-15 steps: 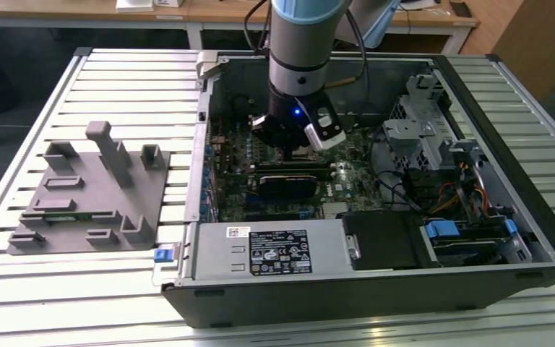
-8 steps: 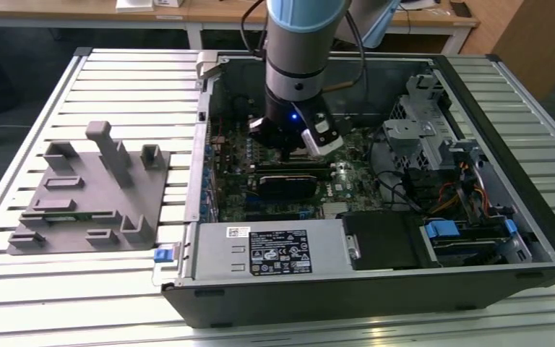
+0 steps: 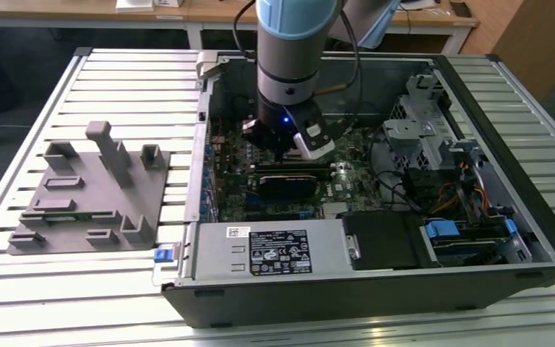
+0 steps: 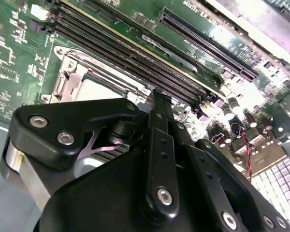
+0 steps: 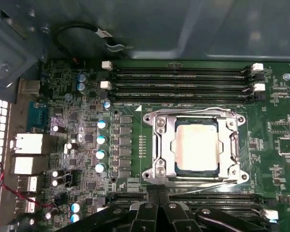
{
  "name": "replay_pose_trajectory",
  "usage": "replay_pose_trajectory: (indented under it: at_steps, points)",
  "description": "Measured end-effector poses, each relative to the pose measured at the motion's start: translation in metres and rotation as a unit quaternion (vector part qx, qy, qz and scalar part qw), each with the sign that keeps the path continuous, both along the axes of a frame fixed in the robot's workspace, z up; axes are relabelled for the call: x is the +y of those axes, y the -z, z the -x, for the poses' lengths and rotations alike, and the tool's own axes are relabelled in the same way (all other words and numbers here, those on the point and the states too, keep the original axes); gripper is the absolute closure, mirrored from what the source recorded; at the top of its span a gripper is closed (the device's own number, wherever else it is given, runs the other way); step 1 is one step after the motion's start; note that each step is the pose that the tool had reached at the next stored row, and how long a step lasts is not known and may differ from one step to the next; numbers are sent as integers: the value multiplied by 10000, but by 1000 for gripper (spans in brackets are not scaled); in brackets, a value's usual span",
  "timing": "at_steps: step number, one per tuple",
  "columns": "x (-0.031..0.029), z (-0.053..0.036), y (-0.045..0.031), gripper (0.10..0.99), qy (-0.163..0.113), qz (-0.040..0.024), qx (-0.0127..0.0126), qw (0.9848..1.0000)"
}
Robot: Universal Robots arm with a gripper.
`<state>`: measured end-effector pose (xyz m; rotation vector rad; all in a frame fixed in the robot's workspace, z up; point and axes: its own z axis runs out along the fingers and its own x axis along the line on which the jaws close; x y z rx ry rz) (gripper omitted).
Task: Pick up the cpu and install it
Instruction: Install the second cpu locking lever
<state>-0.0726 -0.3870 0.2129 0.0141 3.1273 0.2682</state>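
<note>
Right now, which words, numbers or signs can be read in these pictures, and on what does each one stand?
Label on the computer case, exterior view: print too small to read.
Motherboard, first wrist view: white markings, too blurred to read.
cpu top, first wrist view: no text can be made out.

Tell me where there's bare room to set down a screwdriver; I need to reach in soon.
Free: the slatted metal table beyond the grey plastic fixture, and the slats by the black computer case. Crowded: inside the case, where the gripper hangs beside the silvery square cpu in its socket.
</note>
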Motion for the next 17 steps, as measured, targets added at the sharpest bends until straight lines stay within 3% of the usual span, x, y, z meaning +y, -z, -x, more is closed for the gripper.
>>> replay_pose_trajectory:
  at_steps: [6,9,17]
  points:
    - [-1,5,74,965,0,-93,0,10000]
    - [-3,6,96,965,0,-174,0,9998]
    - [-101,11,100,965,0,-240,0,9997]
